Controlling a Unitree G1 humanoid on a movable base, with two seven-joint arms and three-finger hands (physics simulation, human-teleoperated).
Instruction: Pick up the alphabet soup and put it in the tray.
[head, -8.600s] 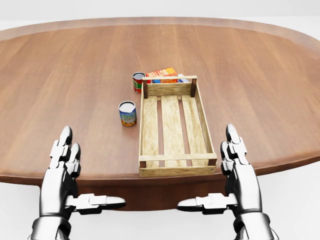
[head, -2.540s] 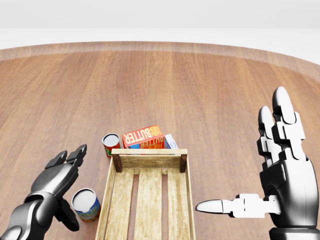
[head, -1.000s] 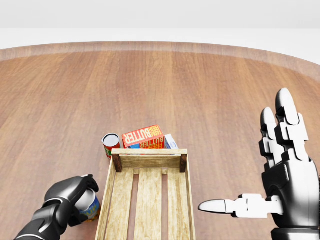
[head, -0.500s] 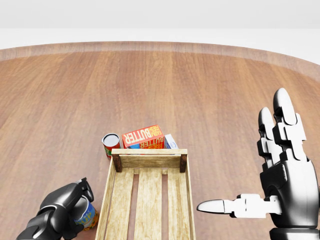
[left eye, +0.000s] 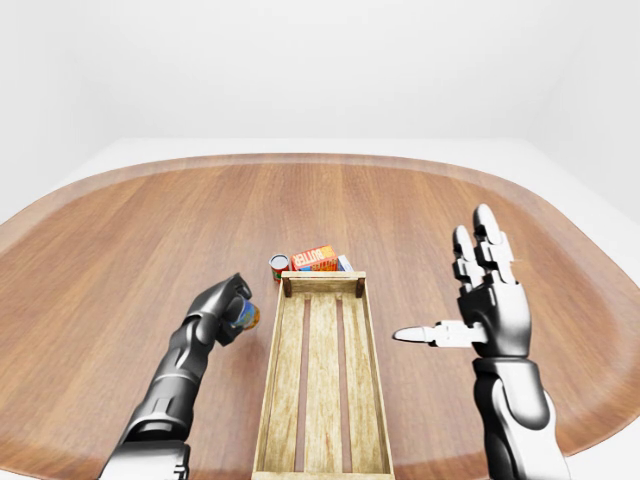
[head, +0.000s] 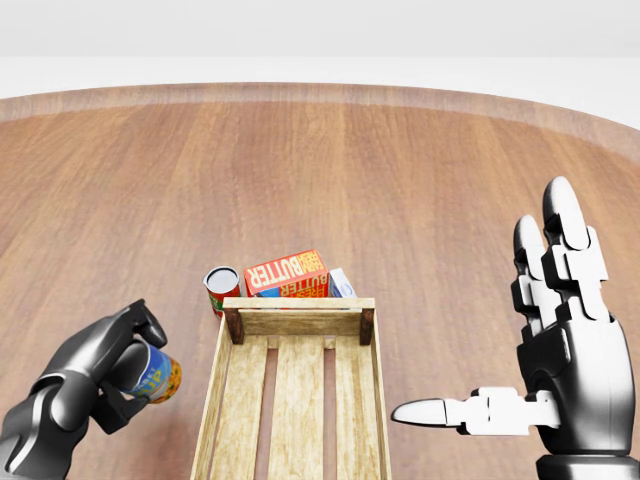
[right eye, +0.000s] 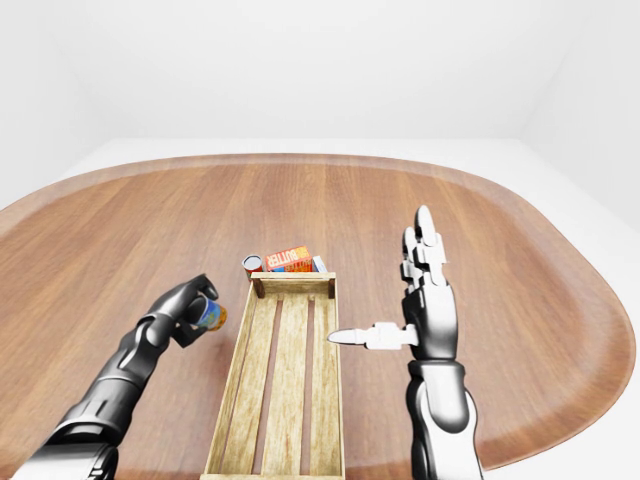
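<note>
Dark left hand (head: 105, 365) now grips the blue-labelled cylindrical soup can (head: 153, 373), raised and tilted since earlier; silver right hand (head: 560, 375) stays spread open.

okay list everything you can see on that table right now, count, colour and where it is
Table: one, brown wood, fills the head view.
Tray: one, pale slatted wood, bottom centre, nothing in it.
Alphabet soup: one, blue and orange can, tilted in the left hand, left of the tray.
Red can: one, upright, beyond the tray's top-left corner.
Butter box: one, orange-red, beyond the tray's top end.
Left hand: dark, closed round the soup.
Right hand: silver, open, right of the tray.
</note>
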